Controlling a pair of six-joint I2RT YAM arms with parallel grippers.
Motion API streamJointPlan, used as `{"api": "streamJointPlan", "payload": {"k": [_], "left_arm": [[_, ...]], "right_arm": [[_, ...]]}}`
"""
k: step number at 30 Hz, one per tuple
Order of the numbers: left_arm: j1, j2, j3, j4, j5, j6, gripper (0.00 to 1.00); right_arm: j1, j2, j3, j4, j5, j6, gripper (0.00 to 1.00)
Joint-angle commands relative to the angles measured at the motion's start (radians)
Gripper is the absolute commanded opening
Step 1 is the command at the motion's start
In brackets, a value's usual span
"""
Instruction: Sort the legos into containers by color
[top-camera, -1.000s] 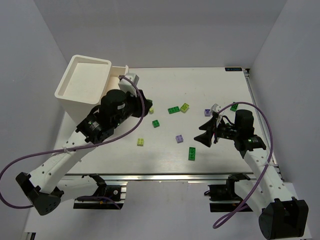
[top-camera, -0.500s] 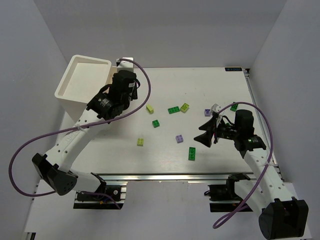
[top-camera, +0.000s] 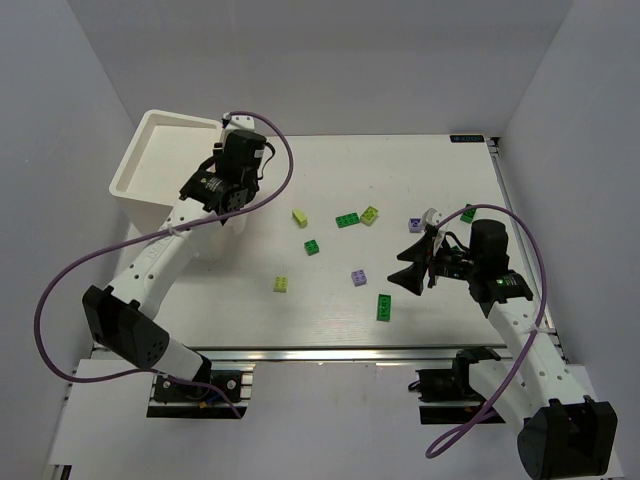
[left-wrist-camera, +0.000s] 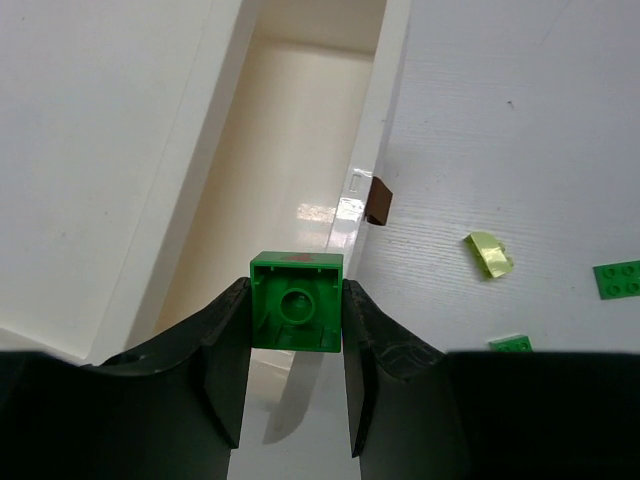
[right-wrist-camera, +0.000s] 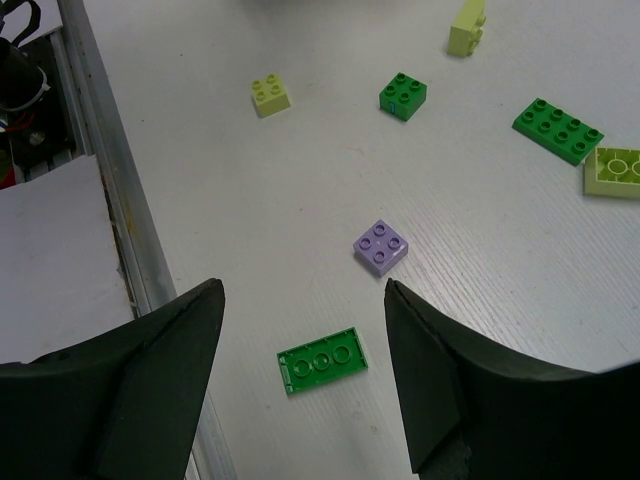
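My left gripper (left-wrist-camera: 296, 312) is shut on a dark green brick (left-wrist-camera: 296, 300) and holds it, hollow underside up, over the open cream-white drawer (left-wrist-camera: 270, 150) with a brown knob (left-wrist-camera: 378, 205). In the top view the left wrist (top-camera: 238, 160) covers that drawer beside the tall box (top-camera: 165, 155). My right gripper (top-camera: 412, 262) is open and empty above a lavender brick (right-wrist-camera: 381, 245) and an upside-down green plate (right-wrist-camera: 322, 358). Loose on the table are yellow-green bricks (top-camera: 299, 217) (top-camera: 282, 284) (top-camera: 370, 214), green ones (top-camera: 347, 219) (top-camera: 312, 247) (top-camera: 467, 214) and two lavender ones (top-camera: 415, 224).
The metal rail (top-camera: 330, 352) runs along the table's near edge, and also shows in the right wrist view (right-wrist-camera: 110, 200). White walls close in the table at the left, back and right. Purple cables loop from both arms.
My left arm has swung back to the box, bringing the green brick over the open drawer. My right arm and the loose bricks have not moved.
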Motion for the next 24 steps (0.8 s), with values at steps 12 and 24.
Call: {"api": "streamJointPlan", "payload": {"k": [12, 24], "left_arm": [[0.088, 0.014, -0.007, -0.029, 0.006, 0.005, 0.54], [0.107, -0.058, 0.011, 0.017, 0.217, -0.018, 0.58]], "right_arm": [[0.0, -0.016, 0.034, 0.004, -0.026, -0.001, 0.71], [0.0, -0.003, 0.031, -0.01, -0.026, -0.027, 0.74]]}}
